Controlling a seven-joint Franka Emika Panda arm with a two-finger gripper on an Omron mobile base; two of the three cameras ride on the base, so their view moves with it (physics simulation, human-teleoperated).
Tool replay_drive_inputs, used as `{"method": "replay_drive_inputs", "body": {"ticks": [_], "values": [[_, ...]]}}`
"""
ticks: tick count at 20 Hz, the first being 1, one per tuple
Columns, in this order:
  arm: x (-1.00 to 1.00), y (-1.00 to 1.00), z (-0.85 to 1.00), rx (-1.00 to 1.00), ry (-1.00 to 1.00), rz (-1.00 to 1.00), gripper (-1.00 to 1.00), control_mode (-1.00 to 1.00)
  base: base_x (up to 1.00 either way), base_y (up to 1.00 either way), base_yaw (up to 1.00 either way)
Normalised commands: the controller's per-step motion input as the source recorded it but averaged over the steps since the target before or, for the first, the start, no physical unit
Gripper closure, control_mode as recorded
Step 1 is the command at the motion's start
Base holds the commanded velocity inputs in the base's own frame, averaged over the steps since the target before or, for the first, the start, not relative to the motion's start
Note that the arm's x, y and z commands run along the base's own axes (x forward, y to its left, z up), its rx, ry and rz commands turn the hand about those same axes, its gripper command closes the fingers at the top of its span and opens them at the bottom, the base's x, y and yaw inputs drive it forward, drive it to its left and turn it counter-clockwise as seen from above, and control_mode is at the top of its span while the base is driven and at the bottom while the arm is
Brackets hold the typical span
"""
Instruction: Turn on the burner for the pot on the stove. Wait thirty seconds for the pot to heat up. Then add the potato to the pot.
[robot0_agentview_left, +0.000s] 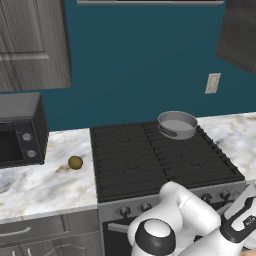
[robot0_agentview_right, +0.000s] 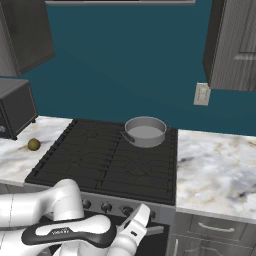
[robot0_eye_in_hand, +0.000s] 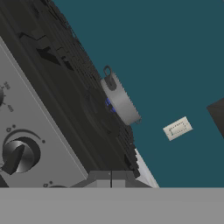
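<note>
Hand view: pot (robot0_eye_in_hand: 120, 101) far beyond shut gripper (robot0_eye_in_hand: 111, 177).

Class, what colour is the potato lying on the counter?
Olive-brown: the potato shows best in the left base view, on the marbled counter.

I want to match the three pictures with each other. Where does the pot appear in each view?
Left base view: the pot sits upper right of centre, on the stove's back right burner.
Right base view: the pot is at centre, again back right.
Hand view: the pot is seen side-on at centre, tilted with the camera.
Shared landmark: the pale wall outlet beside the pot.
</note>
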Motion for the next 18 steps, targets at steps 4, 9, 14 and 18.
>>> {"method": "replay_drive_inputs", "body": {"ticks": [4, 9, 14, 18], "values": [[0.00, 0.00, 0.00, 0.00, 0.00, 0.00, 1.00, -1.00, 0.00, 0.00, 0.00], [0.00, 0.00, 0.00, 0.00, 0.00, 0.00, 1.00, -1.00, 0.00, 0.00, 0.00], [0.00, 0.00, 0.00, 0.00, 0.00, 0.00, 1.00, -1.00, 0.00, 0.00, 0.00], [0.00, 0.00, 0.00, 0.00, 0.00, 0.00, 1.00, -1.00, 0.00, 0.00, 0.00]]}}
